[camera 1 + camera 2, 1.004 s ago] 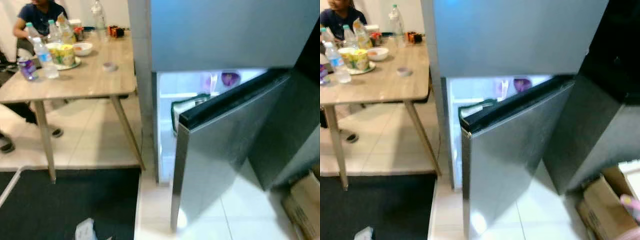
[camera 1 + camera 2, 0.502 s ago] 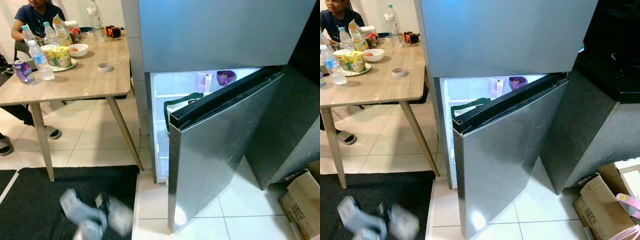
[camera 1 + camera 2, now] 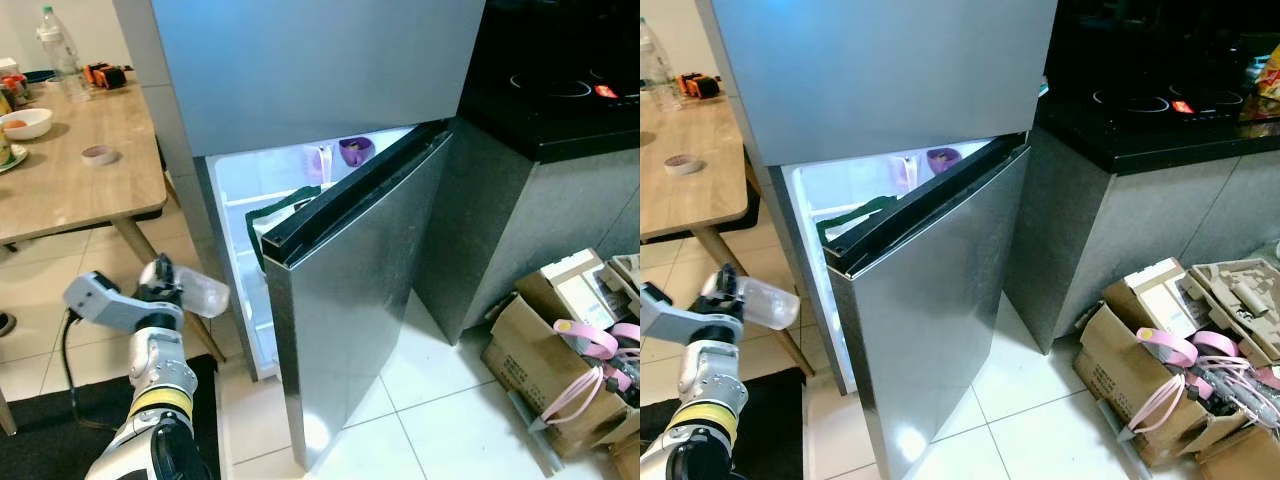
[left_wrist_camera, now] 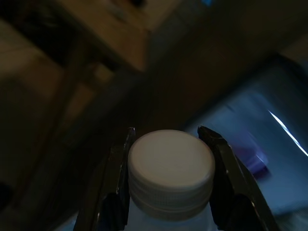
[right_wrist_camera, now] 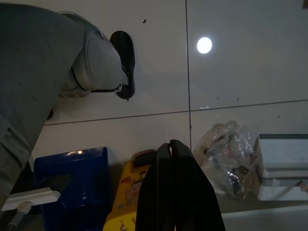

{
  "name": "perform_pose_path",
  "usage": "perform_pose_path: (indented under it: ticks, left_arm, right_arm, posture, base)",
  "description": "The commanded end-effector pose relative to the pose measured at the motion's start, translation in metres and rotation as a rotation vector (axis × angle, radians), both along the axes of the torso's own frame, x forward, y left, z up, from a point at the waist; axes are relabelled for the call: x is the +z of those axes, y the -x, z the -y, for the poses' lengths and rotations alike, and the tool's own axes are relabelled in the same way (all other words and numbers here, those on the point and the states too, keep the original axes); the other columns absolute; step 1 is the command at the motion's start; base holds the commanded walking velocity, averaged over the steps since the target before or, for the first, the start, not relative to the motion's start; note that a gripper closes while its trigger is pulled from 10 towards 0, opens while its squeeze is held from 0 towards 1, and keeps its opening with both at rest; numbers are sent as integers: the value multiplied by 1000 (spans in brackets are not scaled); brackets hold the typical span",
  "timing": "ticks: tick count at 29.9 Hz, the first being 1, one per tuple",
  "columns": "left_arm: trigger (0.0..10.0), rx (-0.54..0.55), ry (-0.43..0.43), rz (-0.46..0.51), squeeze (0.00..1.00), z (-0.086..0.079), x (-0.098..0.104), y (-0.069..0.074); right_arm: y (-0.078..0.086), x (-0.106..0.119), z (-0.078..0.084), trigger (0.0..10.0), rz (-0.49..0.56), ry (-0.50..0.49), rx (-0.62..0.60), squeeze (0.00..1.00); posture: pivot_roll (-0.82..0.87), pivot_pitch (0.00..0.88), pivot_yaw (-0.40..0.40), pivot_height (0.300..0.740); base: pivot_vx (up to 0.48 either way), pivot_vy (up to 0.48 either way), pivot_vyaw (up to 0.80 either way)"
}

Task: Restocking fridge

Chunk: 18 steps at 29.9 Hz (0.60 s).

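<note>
Left tool (image 4: 166, 192) clamps a bottle (image 3: 195, 293) by its cap (image 4: 171, 166); the open fridge (image 3: 300, 200) lies just ahead. Stocking remains. Right tool (image 5: 174, 190), pressed closed, hangs idle.

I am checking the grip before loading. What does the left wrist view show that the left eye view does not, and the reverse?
Wrist view: the white cap, with the jaws of the left gripper against both its sides. Eye view: the half-open fridge door and the cardboard boxes. Both: the clear bottle, held beside the lit fridge.
</note>
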<state>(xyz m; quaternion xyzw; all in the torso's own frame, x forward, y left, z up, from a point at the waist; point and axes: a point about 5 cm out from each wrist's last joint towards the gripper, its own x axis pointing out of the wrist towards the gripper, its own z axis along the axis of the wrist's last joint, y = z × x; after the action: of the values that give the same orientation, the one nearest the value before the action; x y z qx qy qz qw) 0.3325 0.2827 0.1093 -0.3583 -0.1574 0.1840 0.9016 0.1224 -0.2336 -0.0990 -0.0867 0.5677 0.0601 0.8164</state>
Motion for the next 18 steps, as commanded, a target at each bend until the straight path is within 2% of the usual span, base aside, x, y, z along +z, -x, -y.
perform_pose_path:
  ticks: [1, 2, 5, 6, 7, 8, 10, 13, 15, 17, 18]
  left_arm:
    - [10000, 27, 35, 15, 0, -7, 2, 1]
    - [10000, 27, 35, 15, 0, -7, 2, 1]
    - [10000, -58, 179, 100, 0, 6, 4, -9]
    - [10000, -58, 179, 100, 0, 6, 4, -9]
    - [10000, -154, 234, 155, 0, 19, 5, -14]
    - [10000, -154, 234, 155, 0, 19, 5, -14]
    - [10000, -251, 245, 200, 0, 34, 7, -19]
    - [10000, -284, 261, 217, 0, 40, 7, -20]
    - [10000, -392, 315, 255, 0, 58, 7, -24]
    - [10000, -448, 349, 258, 0, 70, 4, -25]
    - [10000, -448, 349, 258, 0, 70, 4, -25]
  right_arm:
    - [-1, 1, 0, 10000, 14, -10, -19, 0]
    - [-1, 1, 0, 10000, 14, -10, -19, 0]
    - [-1, 1, 0, 10000, 15, -11, -22, 0]
    - [-1, 1, 0, 10000, 15, -11, -22, 0]
    - [-1, 1, 1, 10000, 13, -7, -17, 0]
    - [-1, 1, 1, 10000, 13, -7, -17, 0]
    - [-1, 1, 1, 10000, 13, -6, -15, 0]
    - [-1, 1, 1, 10000, 14, -6, -16, 0]
    - [-1, 1, 1, 10000, 13, -5, -18, 0]
    - [-1, 1, 2, 10000, 13, -2, -20, 0]
    - [-1, 1, 2, 10000, 13, -2, -20, 0]
  posture:
    - [-103, 22, 24, 740]
    - [-103, 22, 24, 740]
    - [-105, 23, 25, 740]
    - [-105, 23, 25, 740]
    - [-105, 23, 25, 740]
    - [-105, 23, 25, 740]
    - [-105, 23, 25, 740]
    - [-105, 23, 25, 740]
    - [-105, 25, 24, 740]
    - [-105, 25, 24, 740]
    - [-105, 25, 24, 740]
  base:
    - [0, 0, 0]
    - [0, 0, 0]
    - [0, 0, 0]
    - [0, 0, 0]
    - [0, 0, -525]
    - [0, 0, -525]
    - [0, 0, -781]
    - [0, 0, -788]
    - [0, 0, -788]
    - [0, 0, -213]
    - [0, 0, 0]
